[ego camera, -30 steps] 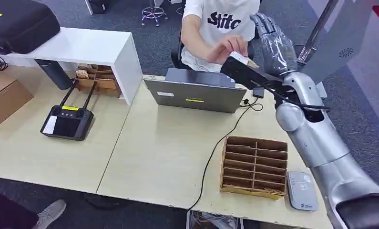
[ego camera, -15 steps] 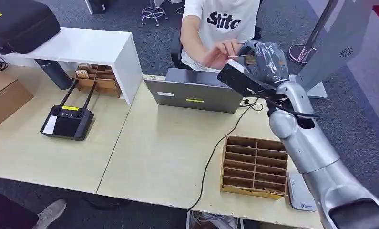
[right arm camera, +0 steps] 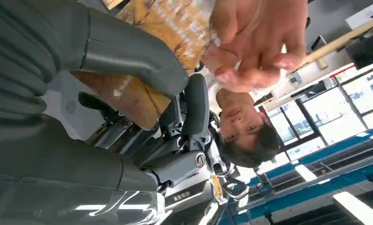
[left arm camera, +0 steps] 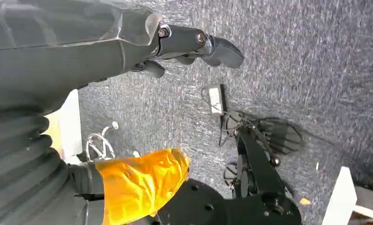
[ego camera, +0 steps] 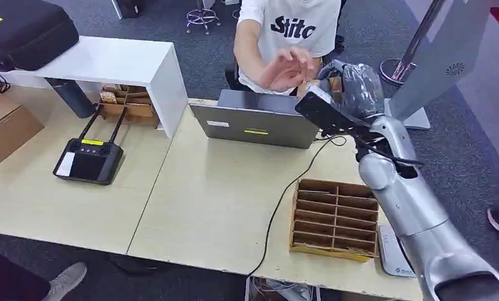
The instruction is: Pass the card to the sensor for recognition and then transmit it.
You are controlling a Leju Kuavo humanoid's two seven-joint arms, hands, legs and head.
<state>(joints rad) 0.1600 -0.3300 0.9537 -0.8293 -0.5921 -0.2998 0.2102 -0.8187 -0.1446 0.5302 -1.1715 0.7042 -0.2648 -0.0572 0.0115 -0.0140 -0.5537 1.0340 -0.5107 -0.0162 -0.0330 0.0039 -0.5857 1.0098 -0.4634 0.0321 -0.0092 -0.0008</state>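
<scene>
My right hand (ego camera: 354, 88) is raised beyond the far table edge, level with the seated person's chest. Its fingers are curled around a small tan card (ego camera: 335, 84). In the right wrist view the card (right arm camera: 128, 96) sits between the thick thumb (right arm camera: 128, 51) and the dark fingers (right arm camera: 194, 108). The person's hand (right arm camera: 255, 47) is at the card's far end; in the head view that hand (ego camera: 287, 69) has its fingers spread. The white card sensor (ego camera: 391, 254) lies at the table's near right corner, partly behind my right arm. My left hand (left arm camera: 104, 51) hangs over the carpet holding nothing, fingers apart.
A wooden divider tray (ego camera: 334, 216) lies beside the sensor, with a cable running past it to the grey laptop (ego camera: 256, 122). A black remote controller (ego camera: 88, 160), a cardboard box (ego camera: 5, 125) and a white shelf (ego camera: 108, 63) carrying a black case (ego camera: 21, 31) stand on the left.
My right hand's upright, spread fingers have curled in around the card and the hand has dropped slightly. The person's hand has lifted and spread its fingers.
</scene>
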